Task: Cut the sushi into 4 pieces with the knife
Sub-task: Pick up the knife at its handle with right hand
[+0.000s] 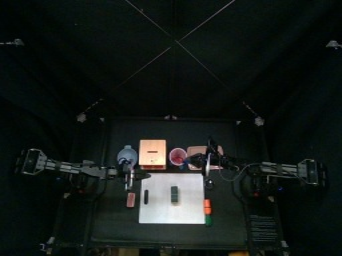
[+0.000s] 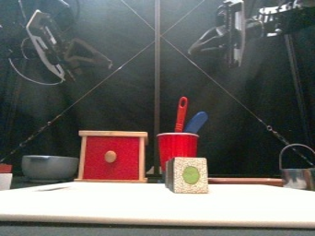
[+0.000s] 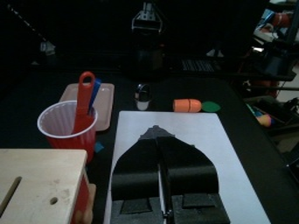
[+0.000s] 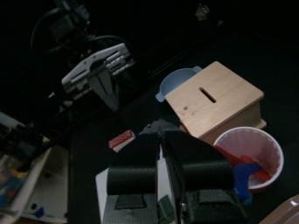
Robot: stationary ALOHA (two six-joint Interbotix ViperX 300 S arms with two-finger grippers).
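Nothing is cut yet. The dark green toy sushi roll stands apparently whole on the white cutting board at mid-surface. The red toy knife sits in the red cup on the far side. The left end effector and right end effector hang high, both closed and empty. Fetching the knife and every cut remain.

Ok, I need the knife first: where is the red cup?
Top view: the red cup stands back-centre, between the wooden box and the pink tray, behind the white board.

black back curtain, small black table, dim booth light
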